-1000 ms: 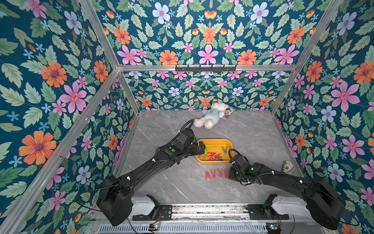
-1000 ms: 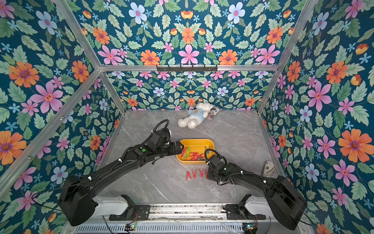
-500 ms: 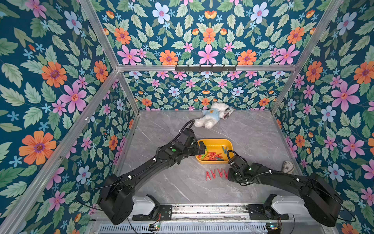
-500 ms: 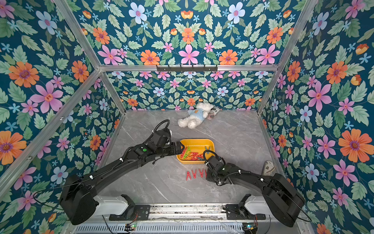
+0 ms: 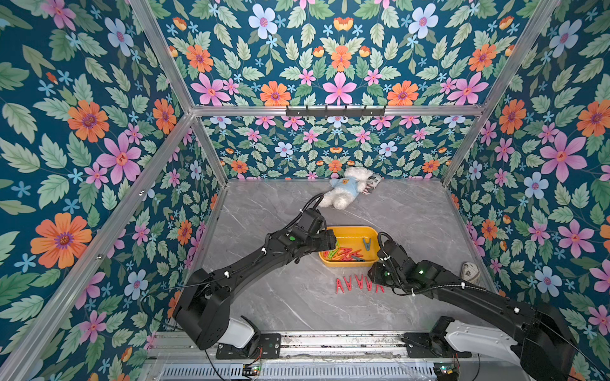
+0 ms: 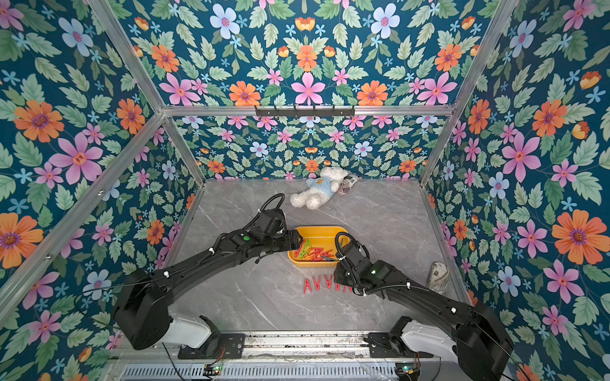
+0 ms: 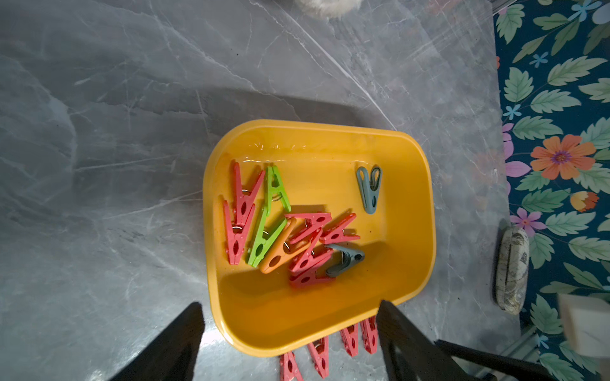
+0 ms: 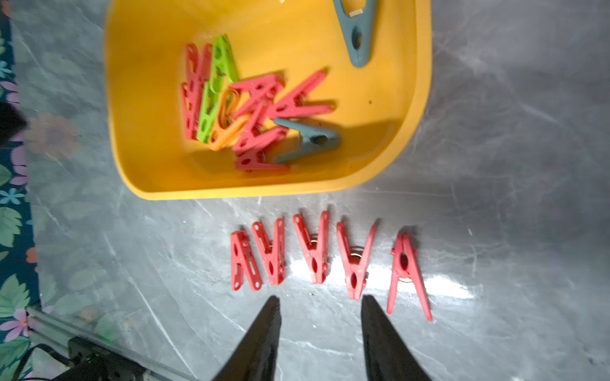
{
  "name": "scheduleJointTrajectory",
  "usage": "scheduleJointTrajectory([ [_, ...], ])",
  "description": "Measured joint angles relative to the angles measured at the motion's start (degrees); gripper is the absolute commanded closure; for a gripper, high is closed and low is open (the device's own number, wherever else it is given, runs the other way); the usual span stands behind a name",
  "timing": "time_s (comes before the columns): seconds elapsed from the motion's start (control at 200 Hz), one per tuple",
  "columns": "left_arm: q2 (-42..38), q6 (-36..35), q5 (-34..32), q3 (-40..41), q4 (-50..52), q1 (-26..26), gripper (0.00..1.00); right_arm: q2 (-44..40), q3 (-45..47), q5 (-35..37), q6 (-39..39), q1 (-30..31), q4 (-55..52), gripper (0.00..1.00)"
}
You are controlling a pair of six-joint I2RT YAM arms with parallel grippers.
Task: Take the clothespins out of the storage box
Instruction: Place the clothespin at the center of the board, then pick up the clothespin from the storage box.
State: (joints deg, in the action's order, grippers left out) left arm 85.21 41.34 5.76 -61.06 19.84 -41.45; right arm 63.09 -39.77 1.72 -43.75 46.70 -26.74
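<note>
1. Clothespins (image 7: 280,231), glossy A-shaped plastic, lie tangled in smooth yellow box (image 7: 330,137); five red pins (image 8: 313,254) in row on marbled table (image 8: 495,198).
2. Left gripper (image 7: 290,303): fingers spread, empty.
3. Right gripper (image 8: 318,298): fingers apart, empty.

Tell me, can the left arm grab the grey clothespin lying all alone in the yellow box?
Probably yes. The left gripper is open at the storage box's rim, no lid covers it, and the grey clothespin lies apart from the pile, nothing over it.
</note>
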Motion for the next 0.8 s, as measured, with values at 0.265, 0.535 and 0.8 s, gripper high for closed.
scheduleJointTrajectory([
  [0.265, 8.0, -1.5, -2.6, -6.3, 2.0, -0.6, 0.5, -0.6, -4.7, 1.3, 3.1, -0.2, 0.2, 0.25],
  [0.535, 17.7, -5.8, -6.4, -13.7, 4.9, -1.3, 0.7, -1.1, -6.1, 1.3, 6.1, -3.0, 2.9, 0.01],
  [0.8, 25.5, -10.7, -9.1, -19.6, 6.3, -1.3, 0.76, -2.3, -6.2, 1.1, 7.2, -5.7, 4.2, 0.01],
])
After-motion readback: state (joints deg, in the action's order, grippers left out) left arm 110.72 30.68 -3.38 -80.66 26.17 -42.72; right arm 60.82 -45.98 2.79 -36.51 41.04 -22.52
